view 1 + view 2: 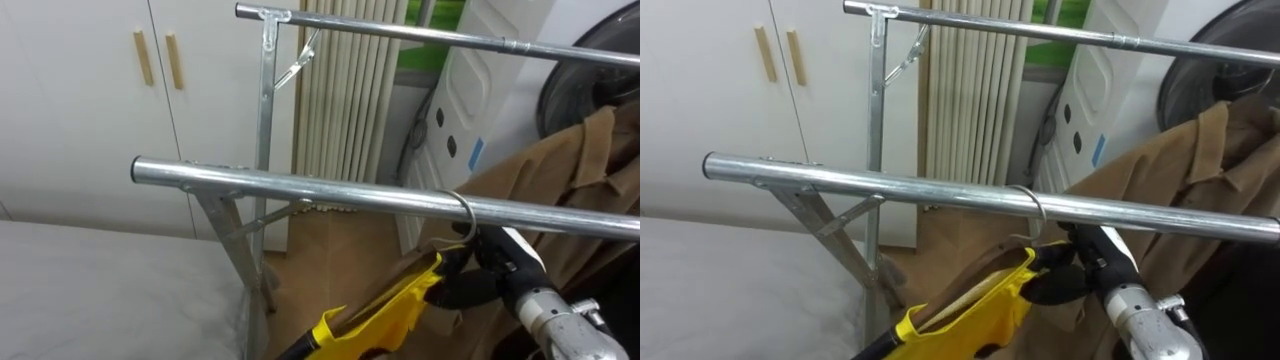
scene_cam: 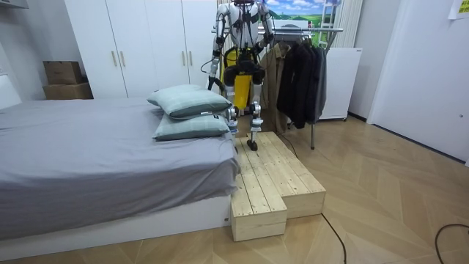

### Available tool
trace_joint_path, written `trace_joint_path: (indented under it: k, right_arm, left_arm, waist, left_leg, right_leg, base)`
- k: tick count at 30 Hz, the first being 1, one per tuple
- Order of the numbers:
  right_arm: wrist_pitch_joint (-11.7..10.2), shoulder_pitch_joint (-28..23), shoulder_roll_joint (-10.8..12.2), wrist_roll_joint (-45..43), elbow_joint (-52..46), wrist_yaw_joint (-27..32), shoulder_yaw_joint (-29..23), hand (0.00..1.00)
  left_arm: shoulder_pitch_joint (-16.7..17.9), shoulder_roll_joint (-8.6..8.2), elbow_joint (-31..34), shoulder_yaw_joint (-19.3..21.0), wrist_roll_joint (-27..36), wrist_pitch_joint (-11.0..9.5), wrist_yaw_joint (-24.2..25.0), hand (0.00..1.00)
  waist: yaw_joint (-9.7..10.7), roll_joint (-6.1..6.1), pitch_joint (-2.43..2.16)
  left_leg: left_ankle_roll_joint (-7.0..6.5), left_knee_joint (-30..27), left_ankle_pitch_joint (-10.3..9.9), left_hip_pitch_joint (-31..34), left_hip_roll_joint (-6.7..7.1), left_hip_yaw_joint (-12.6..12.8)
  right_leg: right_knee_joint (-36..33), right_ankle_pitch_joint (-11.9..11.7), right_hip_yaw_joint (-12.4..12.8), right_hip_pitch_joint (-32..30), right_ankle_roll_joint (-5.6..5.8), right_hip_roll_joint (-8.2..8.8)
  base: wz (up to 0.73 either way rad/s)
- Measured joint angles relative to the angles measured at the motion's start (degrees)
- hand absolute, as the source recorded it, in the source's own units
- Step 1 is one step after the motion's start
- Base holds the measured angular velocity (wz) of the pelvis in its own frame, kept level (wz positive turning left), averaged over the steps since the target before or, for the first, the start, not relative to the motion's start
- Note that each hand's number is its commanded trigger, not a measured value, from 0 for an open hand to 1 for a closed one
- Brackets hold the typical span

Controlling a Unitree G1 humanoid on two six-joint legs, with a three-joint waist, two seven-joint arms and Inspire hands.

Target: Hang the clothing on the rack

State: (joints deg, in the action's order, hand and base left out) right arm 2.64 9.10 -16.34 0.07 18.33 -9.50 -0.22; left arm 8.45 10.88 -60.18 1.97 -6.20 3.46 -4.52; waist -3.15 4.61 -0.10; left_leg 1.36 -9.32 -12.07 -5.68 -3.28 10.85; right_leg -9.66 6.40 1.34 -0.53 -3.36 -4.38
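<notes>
Yellow garment hangs beside our right hand, whose fingers are open just below the hanger hook. That hook loops over the near rail, beside the brown coat. We should draw the hand away gently, now that the rail bears the weight.

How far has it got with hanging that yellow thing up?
Nearly there. A brown coat already hangs at the right of the rack, and the hanger hook looks set over the near rail. The right hand is open just below it, with the yellow garment draped underneath. Left to do: draw the hand away.
</notes>
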Motion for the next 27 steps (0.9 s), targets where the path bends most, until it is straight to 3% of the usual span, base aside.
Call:
trace_joint_path:
  k: [7,13,17,27]
  right_arm:
    - [-0.03,-3.45,0.15,0.16,0.87,1.13,0.18,0.00]
    - [-0.01,-7.32,1.29,1.73,2.23,2.84,-0.04,0.00]
    - [-0.06,-8.91,1.75,2.20,5.61,4.01,-0.22,0.00]
    - [-0.20,-12.44,2.47,6.34,20.39,8.69,-1.10,0.00]
  left_arm:
    - [-0.01,-0.22,0.08,-0.04,-0.01,-0.17,-1.61,0.00]
    - [0.15,-0.33,0.25,0.19,-0.28,-0.23,-2.58,0.00]
    - [0.48,-0.47,0.65,0.48,-0.26,-0.24,-2.59,0.00]
    - [1.94,-0.56,0.37,0.22,-0.10,-1.05,-3.88,0.00]
  waist:
    - [0.00,-0.50,0.30]
    - [0.56,-1.18,0.24]
    - [1.57,-1.48,-0.02]
    - [2.86,-1.70,-0.02]
  left_leg:
    - [0.00,0.00,0.00,-0.07,0.03,0.02]
    - [0.00,0.01,0.00,0.09,0.03,0.04]
    - [0.00,-0.01,0.00,-0.12,0.04,-0.07]
    - [0.00,-0.05,0.00,-0.58,0.08,-0.17]
  right_leg:
    - [-0.02,0.00,0.15,0.07,0.00,-0.01]
    - [-0.10,0.00,0.25,-0.13,0.00,-0.01]
    - [-0.04,0.00,0.19,0.17,0.00,0.01]
    - [0.02,0.20,-0.15,0.72,0.18,0.14]
  base:
    - [0.00]
    - [0.00]
    - [0.00]
    - [0.01]
